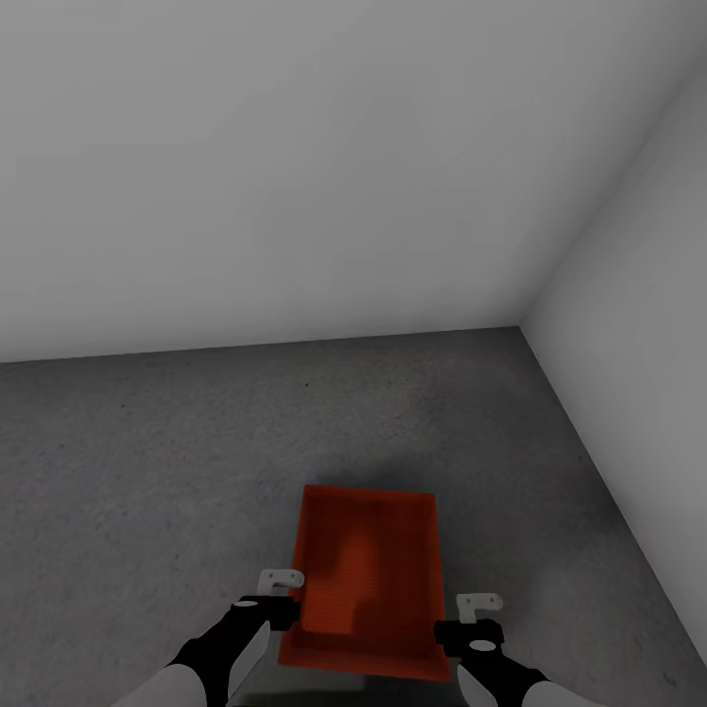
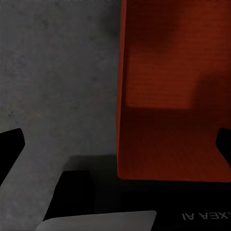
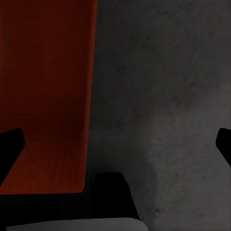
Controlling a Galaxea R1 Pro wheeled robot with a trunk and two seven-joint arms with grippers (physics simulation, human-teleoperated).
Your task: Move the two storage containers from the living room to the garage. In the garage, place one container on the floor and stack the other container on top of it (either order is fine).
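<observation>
One orange-red open-top storage container [image 1: 368, 579] lies low on the dark grey concrete floor [image 1: 147, 462] of the garage, close in front of me. My left gripper [image 1: 283, 595] is at its left long wall and my right gripper [image 1: 473, 619] at its right long wall. In the left wrist view the left gripper [image 2: 115, 144] is open, its black fingers [image 2: 10, 149] spread wide across the wall of the container [image 2: 168, 96]. In the right wrist view the right gripper [image 3: 115, 144] is equally wide open, one finger over the container [image 3: 45, 91]. The container rests on the floor.
Plain white-grey walls meet in a corner ahead on the right: the back wall [image 1: 295, 177] and the right wall [image 1: 638, 295]. Bare concrete stretches to the left and beyond the container.
</observation>
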